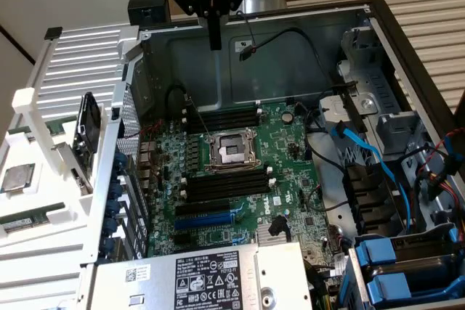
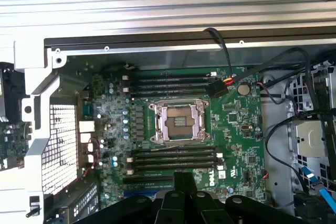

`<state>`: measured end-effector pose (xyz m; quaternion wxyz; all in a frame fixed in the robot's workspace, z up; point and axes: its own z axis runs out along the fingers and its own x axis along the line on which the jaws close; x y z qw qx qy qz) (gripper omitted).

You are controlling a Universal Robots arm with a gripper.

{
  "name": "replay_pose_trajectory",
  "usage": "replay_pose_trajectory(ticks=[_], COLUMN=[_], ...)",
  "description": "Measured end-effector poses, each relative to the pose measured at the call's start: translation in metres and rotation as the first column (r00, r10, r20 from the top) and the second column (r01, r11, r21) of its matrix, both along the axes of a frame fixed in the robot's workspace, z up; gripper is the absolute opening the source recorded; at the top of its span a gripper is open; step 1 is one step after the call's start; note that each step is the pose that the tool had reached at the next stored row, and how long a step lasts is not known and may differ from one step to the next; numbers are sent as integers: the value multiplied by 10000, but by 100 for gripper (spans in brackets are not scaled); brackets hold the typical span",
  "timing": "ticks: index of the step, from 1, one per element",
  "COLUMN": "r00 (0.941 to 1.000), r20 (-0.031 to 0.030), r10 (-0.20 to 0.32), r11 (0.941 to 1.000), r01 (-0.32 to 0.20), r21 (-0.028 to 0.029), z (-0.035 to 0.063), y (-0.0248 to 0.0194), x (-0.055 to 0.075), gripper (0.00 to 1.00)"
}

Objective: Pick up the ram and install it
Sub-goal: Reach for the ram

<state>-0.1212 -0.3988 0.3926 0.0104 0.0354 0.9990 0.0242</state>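
We see our gripper (image 1: 215,43) hanging high over the open computer case (image 1: 290,70), its fingers (image 1: 215,30) pressed together with nothing between them. The ram (image 1: 27,220) lies flat on the white tray (image 1: 43,255) (at the exterior view's left), well apart from it.

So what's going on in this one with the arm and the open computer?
A robot arm's tool hangs shut above the open computer case, over the motherboard, holding nothing. The ram lies untouched on the white tray outside the case, at the exterior view's left. The memory slots beside the processor socket are empty.
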Motion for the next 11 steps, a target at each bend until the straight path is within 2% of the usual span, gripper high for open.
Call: replay_pose_trajectory(ticks=[11], r00=[10000], r20=[1], r10=[0], r11=[10000], r01=[0], r21=[0], z=[0], y=[0], x=[-9], gripper=[11])
